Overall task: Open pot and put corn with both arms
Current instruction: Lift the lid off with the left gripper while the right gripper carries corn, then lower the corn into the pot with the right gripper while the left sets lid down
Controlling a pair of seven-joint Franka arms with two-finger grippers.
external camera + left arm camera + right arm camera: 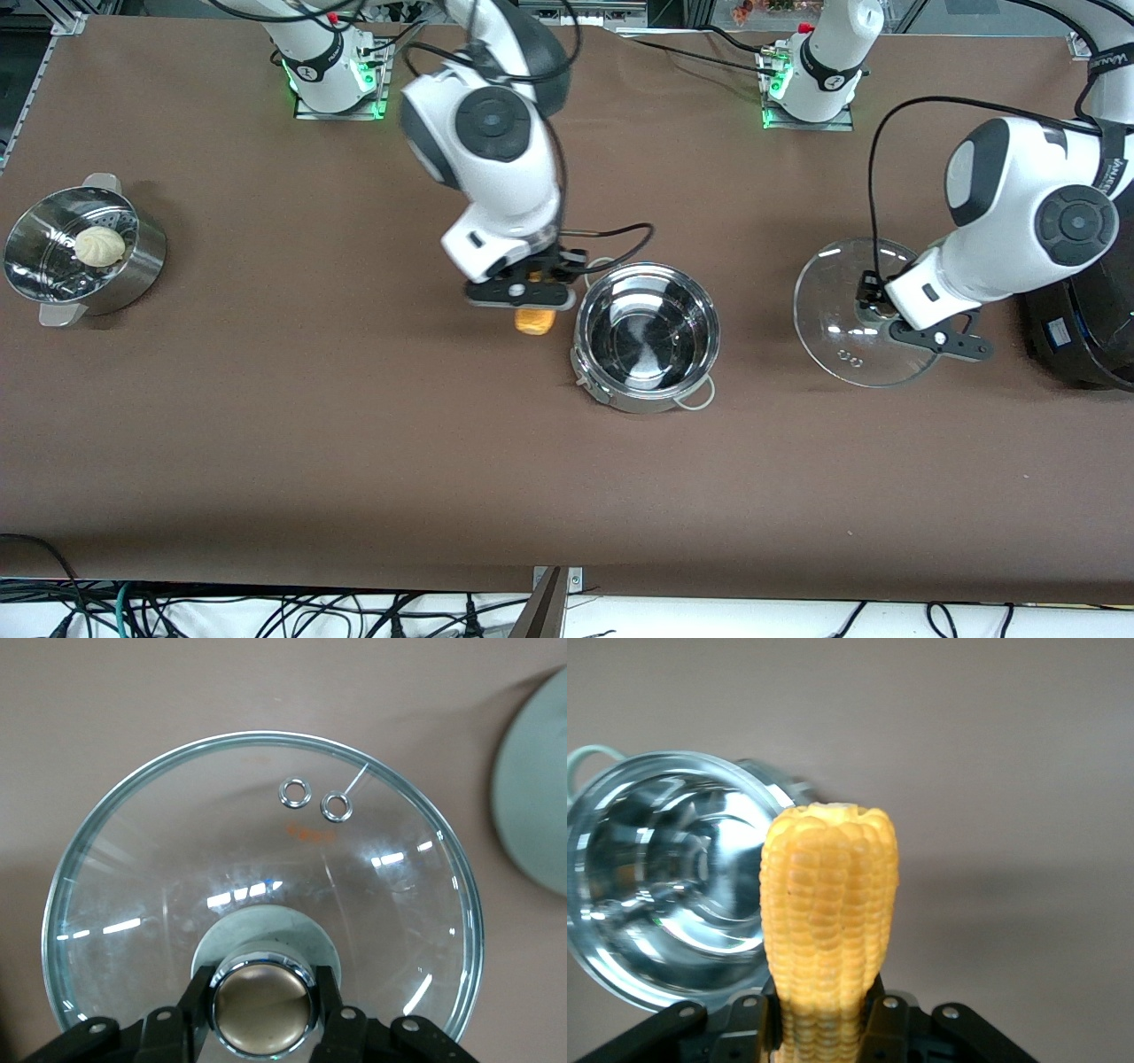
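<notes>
Right gripper (524, 297) is clamped on the corn (535, 321), hanging over the table just off the open pot (646, 337) at its nine o'clock. It wants to slide across until the cob clears the rim, then probably lower before letting go. Left gripper (895, 321) is moving, pinching the lid (849, 310) by its knob (262, 1006), well off at the pot's three o'clock.

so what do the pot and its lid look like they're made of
The pot looks like polished stainless steel: its inside mirrors the lights. The lid looks like clear glass, since the table shows through, with a shiny metal rim and a chrome-like knob.
</notes>
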